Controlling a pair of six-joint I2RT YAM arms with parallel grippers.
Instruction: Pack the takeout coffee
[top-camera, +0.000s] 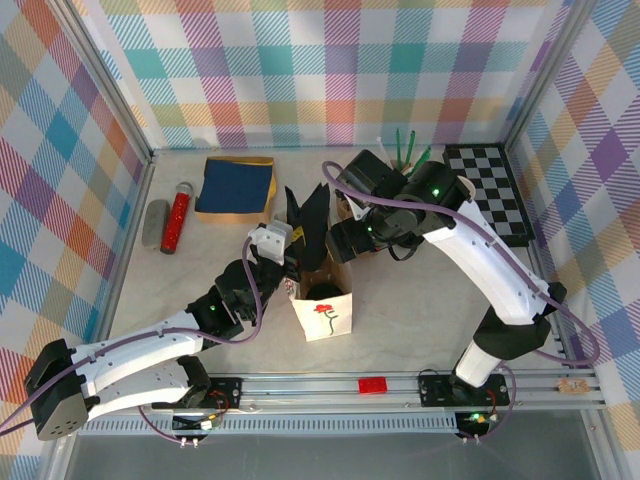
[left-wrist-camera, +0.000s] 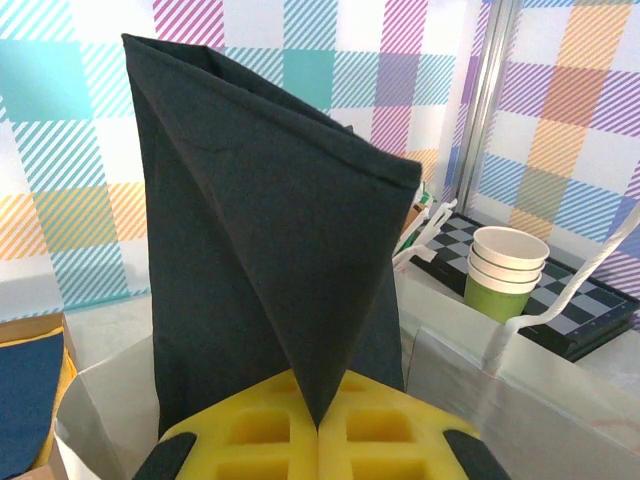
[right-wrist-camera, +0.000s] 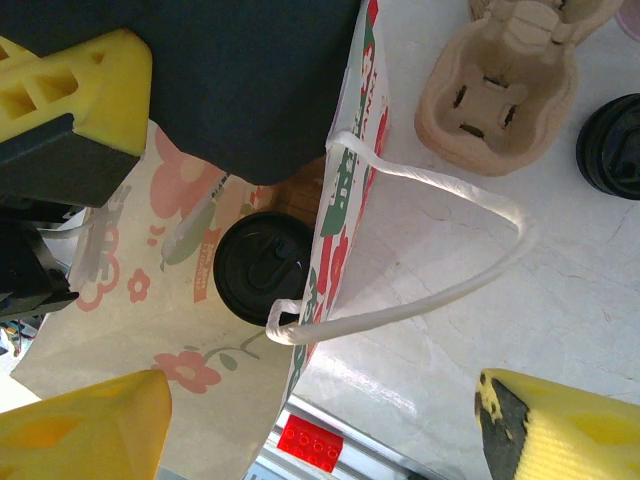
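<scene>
Coffee, round black lid, in paper bag; left gripper pinches napkin.

We are holding our right gripper wide apart above the paper bag, the takeout coffee standing inside, a pulp cup carrier lying nearby.

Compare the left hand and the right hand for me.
The left hand is shut, while the right hand stands wide open. The left hand pinches a dark napkin upright over the paper bag; the right hand holds nothing above the bag's rim. Both have yellow fingers and are at the bag.
</scene>
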